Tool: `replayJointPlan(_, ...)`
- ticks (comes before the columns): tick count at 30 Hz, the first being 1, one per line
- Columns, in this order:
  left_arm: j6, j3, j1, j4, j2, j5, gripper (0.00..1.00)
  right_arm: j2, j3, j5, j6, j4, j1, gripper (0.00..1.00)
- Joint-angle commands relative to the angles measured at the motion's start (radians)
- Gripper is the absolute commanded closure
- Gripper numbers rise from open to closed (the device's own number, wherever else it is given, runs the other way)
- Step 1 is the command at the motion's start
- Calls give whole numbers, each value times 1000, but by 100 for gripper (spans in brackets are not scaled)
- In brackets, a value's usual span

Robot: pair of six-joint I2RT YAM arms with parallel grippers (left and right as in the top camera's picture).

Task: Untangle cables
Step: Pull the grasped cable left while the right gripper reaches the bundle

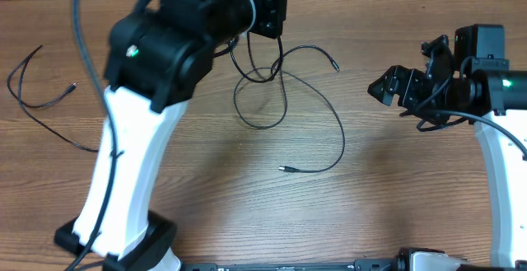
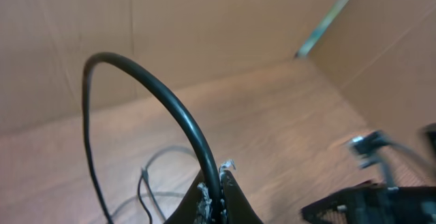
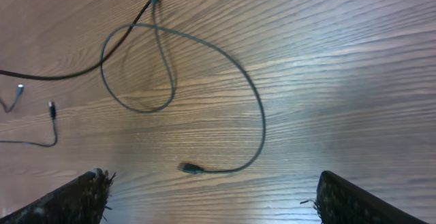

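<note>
At the top centre of the overhead view, the left gripper (image 1: pixel 268 11) hangs above the table (image 1: pixel 206 197). A strand of the cables (image 1: pixel 272 73) runs down from it into a cluster of crossed loops just below. One long loop sweeps out to the lower right and ends in a free plug (image 1: pixel 285 169) near mid-frame. A separate cord (image 1: pixel 18 96) lies well apart at the left edge. The right gripper (image 1: pixel 385 87) sits at the right of the frame, apart from the cords.

Over to the left wrist view — the jaws are pinched tight on a black cord (image 2: pixel 170 105) at bottom centre. It arches up and over toward the upper left, with slack strands on the table beneath.

Right wrist view now: the jaws are spread wide, one finger in each bottom corner, with nothing between them but bare wood. The big loop fills the middle of the frame, and the free plug (image 3: pixel 191 168) lies at its lower end, between the two fingers and a little above them.

My read is that the lift is the step in hand. It wants to go slow and straight up, so the crossings slide apart rather than cinch tight. The right arm looks best spent on that free plug — take it low, close to the tip, and draw it toward the right edge while the left holds height. Watch the small loop under the left gripper, because any snag there should mean easing off, not pulling harder.
</note>
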Motion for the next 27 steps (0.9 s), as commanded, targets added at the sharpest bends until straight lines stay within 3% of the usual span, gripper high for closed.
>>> replayJointPlan(1, 25, 22, 6, 31, -88, 7, 96, 18, -8, -51, -2, 18, 11, 5)
replayJointPlan(18, -3, 22, 111, 130, -197, 0, 96, 171, -8, -61, 55, 237, 235, 6)
replayJointPlan(27, -3, 23, 219, 138, -256, 0, 96, 310, -8, -55, 52, 291, 254, 6)
